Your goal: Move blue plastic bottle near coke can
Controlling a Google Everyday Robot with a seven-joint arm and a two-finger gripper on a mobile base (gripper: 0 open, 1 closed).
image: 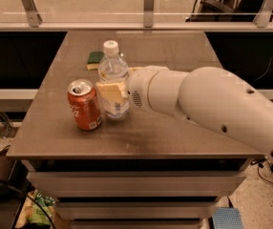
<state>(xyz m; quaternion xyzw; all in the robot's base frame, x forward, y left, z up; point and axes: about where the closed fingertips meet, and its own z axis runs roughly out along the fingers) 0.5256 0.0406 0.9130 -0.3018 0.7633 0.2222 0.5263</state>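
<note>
Toward table (pixel 184 138) front edge, jaws opening around bottle (pixel 112 70), beside coke can (pixel 84 107).

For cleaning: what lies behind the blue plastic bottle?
A green and yellow sponge lies behind the blue plastic bottle. The hand, at the bottle's middle, covers the tabletop just behind it.

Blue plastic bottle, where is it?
Camera view: the blue plastic bottle stands left of centre on the table, just right of the coke can, the gripper opening around it.

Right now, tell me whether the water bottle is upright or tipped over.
Upright: the bottle stands on its base, white cap on top, beside the can, the end effector opening around its middle.
</note>
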